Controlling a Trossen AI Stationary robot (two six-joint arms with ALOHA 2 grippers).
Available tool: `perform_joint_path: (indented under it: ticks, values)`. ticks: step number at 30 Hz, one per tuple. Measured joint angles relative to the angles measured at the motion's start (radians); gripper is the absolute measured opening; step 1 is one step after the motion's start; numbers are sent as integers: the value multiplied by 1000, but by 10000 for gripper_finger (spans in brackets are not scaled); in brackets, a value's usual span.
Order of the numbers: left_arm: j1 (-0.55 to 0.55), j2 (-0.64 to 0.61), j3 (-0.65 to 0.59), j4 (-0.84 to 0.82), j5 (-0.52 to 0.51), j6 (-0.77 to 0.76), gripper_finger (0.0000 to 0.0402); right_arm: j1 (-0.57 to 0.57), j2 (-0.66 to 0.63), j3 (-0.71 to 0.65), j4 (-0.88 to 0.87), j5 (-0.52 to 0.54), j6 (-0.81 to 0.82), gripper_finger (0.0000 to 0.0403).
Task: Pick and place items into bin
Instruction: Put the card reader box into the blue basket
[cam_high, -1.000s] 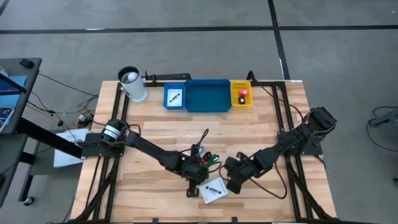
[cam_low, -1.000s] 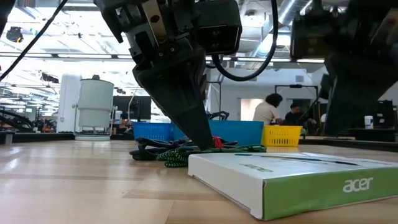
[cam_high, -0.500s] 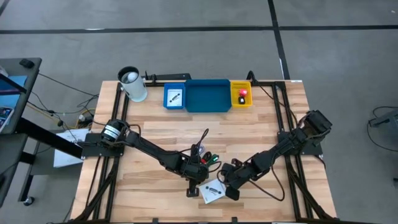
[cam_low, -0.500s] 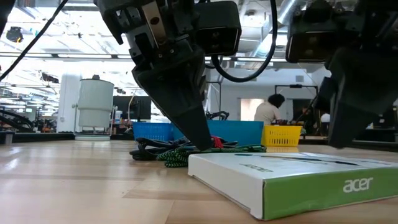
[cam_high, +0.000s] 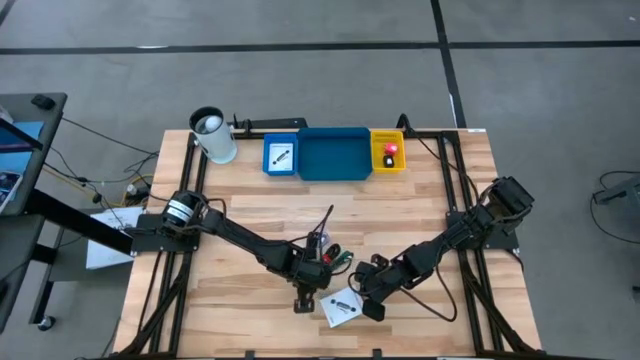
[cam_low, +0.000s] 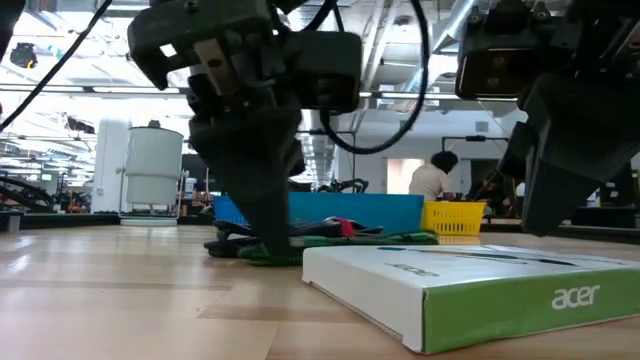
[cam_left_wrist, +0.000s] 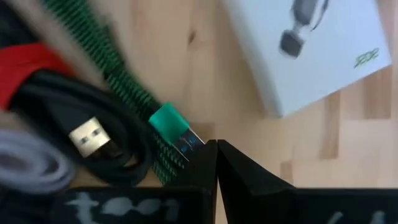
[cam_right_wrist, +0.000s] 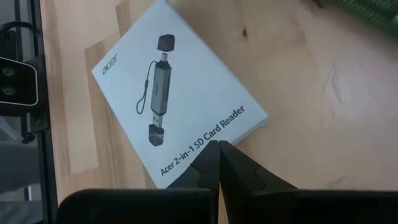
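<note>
We look down on a pale wooden table (cam_high: 250, 205) edged by a black frame, standing on a grey concrete floor (cam_high: 300, 80) crossed by dark seams. A dark desk (cam_high: 30, 190) with trailing wires stands at one side. From table height we see a large hall under a white ceiling (cam_low: 90, 60) with exposed ducts and strip lights, and a person (cam_low: 432, 178) sits far back.

Even overhead light, soft shadows; left wrist view blurred close up.
</note>
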Motion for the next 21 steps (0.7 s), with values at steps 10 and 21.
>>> perform_joint_path:
  ticks: [10, 21]
  values:
    - [9, -191, 0, -69, -180, 11, 0, 0, -1, 0, 7, 1, -2, 0]
    - [-26, -257, 0, -70, -158, 3, 0, 1, -2, -31, 17, 1, 15, 0]
